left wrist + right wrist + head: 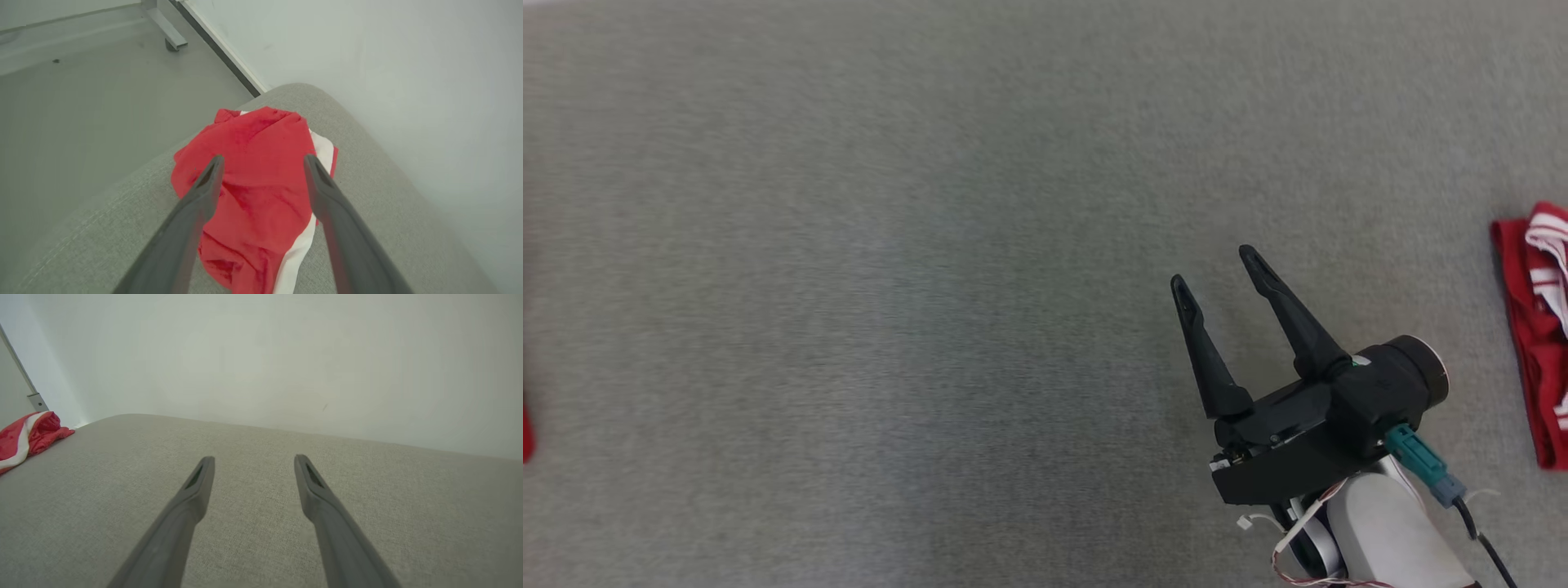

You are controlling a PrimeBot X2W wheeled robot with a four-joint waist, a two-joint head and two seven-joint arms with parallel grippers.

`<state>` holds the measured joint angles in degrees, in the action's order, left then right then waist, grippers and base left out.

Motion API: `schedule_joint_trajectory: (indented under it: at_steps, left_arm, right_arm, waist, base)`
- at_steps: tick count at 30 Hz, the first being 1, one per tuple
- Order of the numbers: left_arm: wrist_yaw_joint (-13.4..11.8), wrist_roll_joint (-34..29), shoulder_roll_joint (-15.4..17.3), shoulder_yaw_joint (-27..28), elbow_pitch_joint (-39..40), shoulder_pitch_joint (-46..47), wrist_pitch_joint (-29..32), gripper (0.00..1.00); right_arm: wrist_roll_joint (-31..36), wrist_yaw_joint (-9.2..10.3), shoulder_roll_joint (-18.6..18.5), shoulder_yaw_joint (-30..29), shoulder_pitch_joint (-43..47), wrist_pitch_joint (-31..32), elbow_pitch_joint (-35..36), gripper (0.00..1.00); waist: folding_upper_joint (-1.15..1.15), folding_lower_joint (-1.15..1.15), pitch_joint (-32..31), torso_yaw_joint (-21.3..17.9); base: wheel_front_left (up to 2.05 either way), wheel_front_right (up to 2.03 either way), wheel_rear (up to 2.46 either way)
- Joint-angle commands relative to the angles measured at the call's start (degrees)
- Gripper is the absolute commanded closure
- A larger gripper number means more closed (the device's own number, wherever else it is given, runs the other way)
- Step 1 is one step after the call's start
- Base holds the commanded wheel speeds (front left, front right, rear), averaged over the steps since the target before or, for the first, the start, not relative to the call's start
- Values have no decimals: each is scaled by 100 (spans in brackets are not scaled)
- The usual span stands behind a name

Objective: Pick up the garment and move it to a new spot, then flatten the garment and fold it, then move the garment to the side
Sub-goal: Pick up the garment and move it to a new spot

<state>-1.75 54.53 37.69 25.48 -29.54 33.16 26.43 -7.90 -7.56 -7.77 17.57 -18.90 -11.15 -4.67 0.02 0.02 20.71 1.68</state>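
The left gripper (263, 159) hangs over the red garment (261, 196) with its two dark fingers (192, 212) spread wide apart and nothing held between them. In the left wrist view the garment lies crumpled in a heap with a white band (300, 249) running toward 6 o'clock. It sits on a rounded corner of the grey upholstered surface (367, 183). Whether the fingertips touch the cloth cannot be told from this angle. Beyond the corner, at 10 o'clock, lies a grey floor (81, 102) with a metal frame foot (169, 38). A pale wall (408, 61) takes up the 2 o'clock side.

In the head view the right gripper (1212, 265) sits at about 4 o'clock over bare grey fabric (849, 245), its fingers parted, empty and pointing toward 11 o'clock. A striped red cloth (1535, 351) lies at the 3 o'clock edge, well apart from that gripper. A sliver of red (526, 433) shows at the 9 o'clock edge. Whether this sliver is the garment under the left gripper cannot be told.

In the right wrist view, the right gripper (254, 458) hovers above the surface (261, 539), and the red garment (28, 435) lies far off at 9 o'clock, near the surface's edge, below the wall (286, 355).
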Motion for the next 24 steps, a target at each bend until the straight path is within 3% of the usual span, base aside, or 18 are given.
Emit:
schedule_joint_trajectory:
  at_steps: [1, 8, 17, 18, 21, 24]
  left_arm:
    - [-96, 107, 70, 72, -43, 96, 120, 0]
    - [-487, 191, 207, 180, -133, 29, 500, 0]
    - [-803, 189, 13, -4, -276, -57, 830, 0]
    - [-800, 194, -30, -28, -262, -96, 854, 32]
    - [-827, 214, -120, -62, -197, -236, 915, 100]
    - [-768, 302, -157, -43, -51, -335, 994, 100]
  right_arm:
    - [49, 14, 91, -5, -92, -48, 24, 0]
    - [88, 15, 216, 3, -177, -191, 7, 0]
    - [130, 14, 270, -28, -266, -256, -23, 0]
    - [132, 14, 271, -25, -271, -253, -38, 0]
    - [109, 14, 270, -34, -281, -262, -82, 0]
    - [83, 14, 272, -49, -241, -276, -129, 0]
  waist:
    - [-2, -2, 1016, -954]
    - [-2, -2, 1268, -1090]
    - [-2, -2, 1357, -1064]
    - [-2, -2, 1339, -1058]
    - [-2, -2, 1253, -1034]
    - [-2, -2, 1109, -996]
  base:
    - [0, 0, 0]
    - [0, 0, 0]
    - [0, 0, 0]
    - [0, 0, 0]
    - [0, 0, 0]
    - [0, 0, 0]
